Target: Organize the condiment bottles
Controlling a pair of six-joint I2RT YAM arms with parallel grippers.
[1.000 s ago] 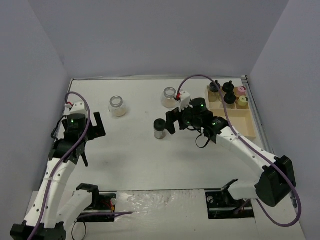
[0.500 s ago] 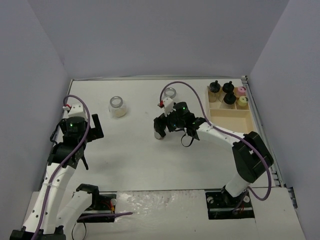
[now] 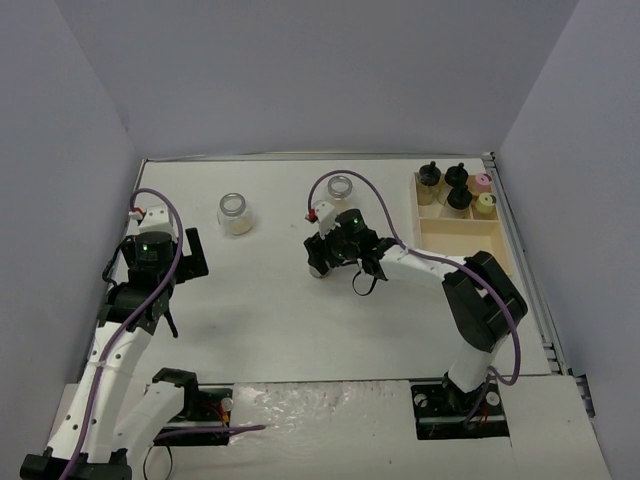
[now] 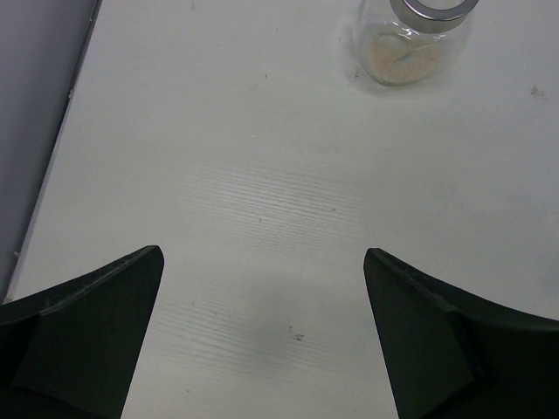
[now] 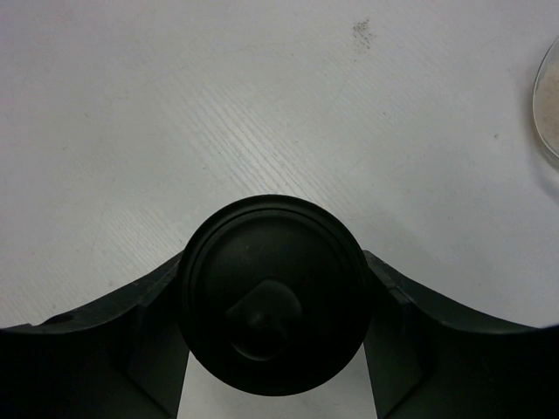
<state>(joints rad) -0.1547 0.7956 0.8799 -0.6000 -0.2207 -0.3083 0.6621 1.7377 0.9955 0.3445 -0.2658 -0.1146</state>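
Note:
My right gripper is shut on a black-capped bottle at mid-table; the cap fills the space between the fingers. Two silver-rimmed jars stand on the table, one left of centre and one at the back centre. The left jar also shows in the left wrist view, and the edge of the other jar in the right wrist view. Three black-capped bottles, a pink-capped one and a yellow-capped one stand in the wooden tray. My left gripper is open and empty, with bare table between its fingers.
The tray sits at the back right against the right wall. Grey walls close in the table on three sides. The table's left edge runs close beside my left gripper.

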